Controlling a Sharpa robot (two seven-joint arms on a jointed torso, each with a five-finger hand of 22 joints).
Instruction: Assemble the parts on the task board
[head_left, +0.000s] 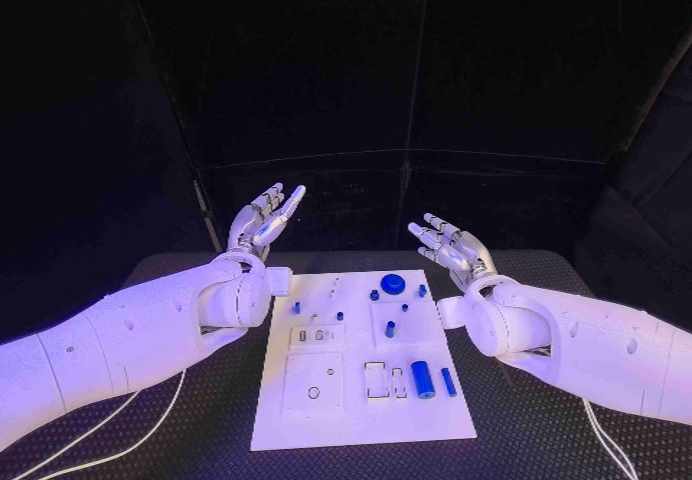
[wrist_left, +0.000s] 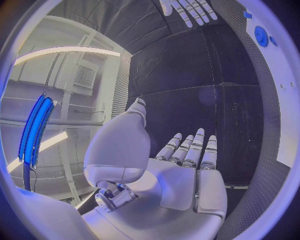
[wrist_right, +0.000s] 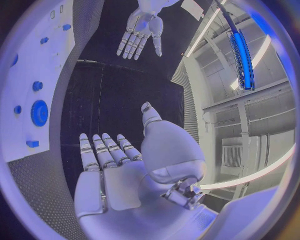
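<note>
Both hands, left hand (head_left: 265, 222) and right hand (head_left: 450, 246), raised, fingers spread, empty.

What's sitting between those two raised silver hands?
In the head view, the far end of the white task board with its round blue part lies between the left hand and right hand.

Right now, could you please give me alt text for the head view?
Two white arms raise an open left hand and an open right hand above the far end of a white task board on a black table, with small blue parts on it.
</note>
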